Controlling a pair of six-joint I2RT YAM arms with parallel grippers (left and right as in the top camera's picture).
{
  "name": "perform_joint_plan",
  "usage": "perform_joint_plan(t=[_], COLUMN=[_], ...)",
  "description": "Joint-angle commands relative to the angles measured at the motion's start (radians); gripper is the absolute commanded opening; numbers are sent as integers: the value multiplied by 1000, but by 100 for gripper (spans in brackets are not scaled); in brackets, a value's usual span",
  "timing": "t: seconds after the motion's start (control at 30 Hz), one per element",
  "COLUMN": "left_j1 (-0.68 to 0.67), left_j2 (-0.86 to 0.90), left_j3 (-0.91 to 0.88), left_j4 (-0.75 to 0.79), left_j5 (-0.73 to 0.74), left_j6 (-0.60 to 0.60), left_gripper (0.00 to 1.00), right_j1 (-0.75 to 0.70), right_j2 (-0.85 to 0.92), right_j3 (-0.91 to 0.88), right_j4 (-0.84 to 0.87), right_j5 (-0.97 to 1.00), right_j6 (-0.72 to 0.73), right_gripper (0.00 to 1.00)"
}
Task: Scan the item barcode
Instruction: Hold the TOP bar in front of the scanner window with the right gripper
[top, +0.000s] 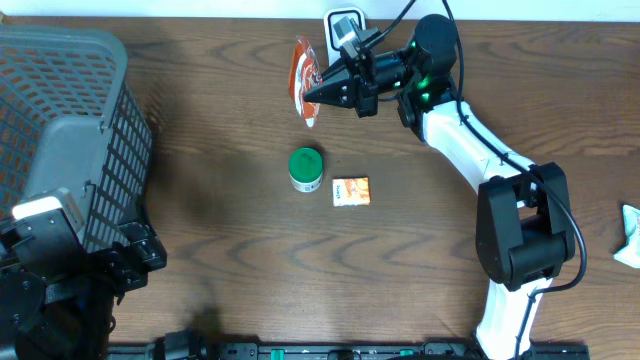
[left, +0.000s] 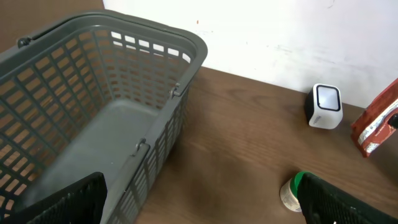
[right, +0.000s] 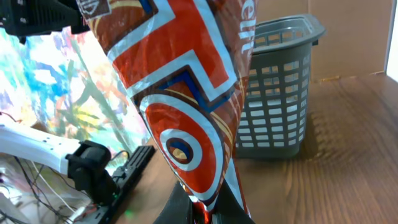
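My right gripper (top: 318, 92) is shut on a red-and-orange snack bag (top: 303, 80), which it holds in the air at the back of the table. The white barcode scanner (top: 343, 22) stands just to the bag's right. In the right wrist view the bag (right: 186, 93) fills the middle, pinched at its lower end in the right gripper (right: 208, 211). The left wrist view shows the bag (left: 377, 121) at the right edge, near the scanner (left: 326, 106). At the front left my left gripper (top: 128, 258) stands open with nothing between its fingers (left: 62, 199).
A grey plastic basket (top: 60, 130) takes up the left side, right by the left gripper. Mid-table stand a green-lidded jar (top: 305, 168) and a small orange box (top: 351, 191). A white crumpled thing (top: 628, 235) lies at the right edge.
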Motion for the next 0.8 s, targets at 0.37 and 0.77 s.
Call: perform_joint_plan(t=[0.37, 0.77], left_j1=[-3, -3], left_j2=[-2, -2], left_j3=[-1, -1], left_j4=[0, 0], left_j5=[10, 10], left_j6=[-9, -9], left_gripper=[98, 98], right_j1=[-92, -139], right_j2=[3, 3], right_j3=[-55, -128], right_j4=[-250, -257], right_j5=[-13, -13], right_j6=[-68, -92], right_gripper=[1, 1])
